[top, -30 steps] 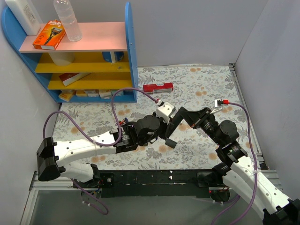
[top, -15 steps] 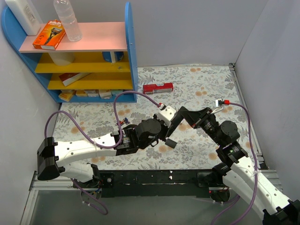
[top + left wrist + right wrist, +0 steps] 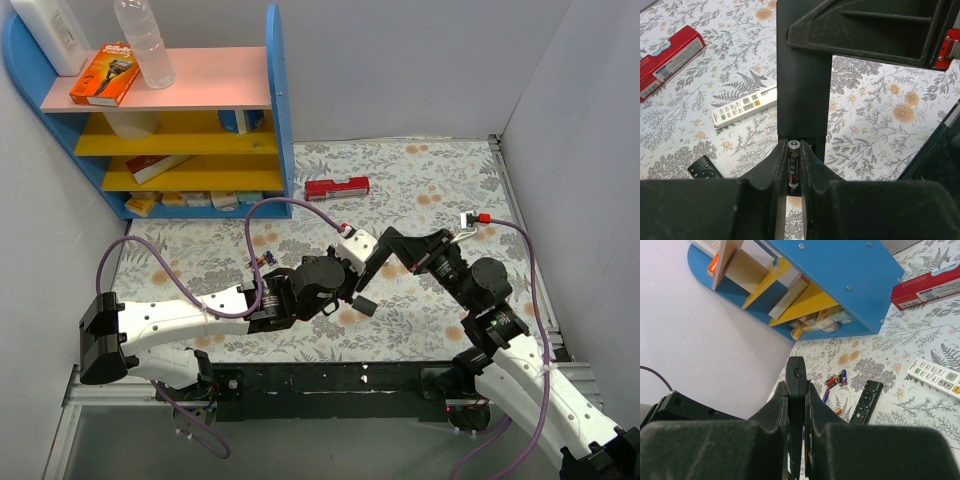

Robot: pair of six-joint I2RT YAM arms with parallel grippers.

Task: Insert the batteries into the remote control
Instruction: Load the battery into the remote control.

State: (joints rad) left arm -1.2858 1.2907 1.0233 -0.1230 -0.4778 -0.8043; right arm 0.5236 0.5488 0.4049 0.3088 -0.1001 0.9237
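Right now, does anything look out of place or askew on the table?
Nothing damaged or spilled; spare batteries lie scattered beside the slim black remote, near the shelf. The left gripper holds one battery by the end of the remote in the right gripper.

1. A staged robot test cell, not a lived-in room: plain white panels [image 3: 400, 60] box in the table behind and beside the blue shelf unit [image 3: 280, 110].
2. On the shelf unit's top board stand props, a plastic bottle [image 3: 143, 40] and an orange carton [image 3: 105, 75].
3. A floral cloth [image 3: 440, 190] spreads out in front of the shelf unit, ending at a black mounting rail [image 3: 330, 380].
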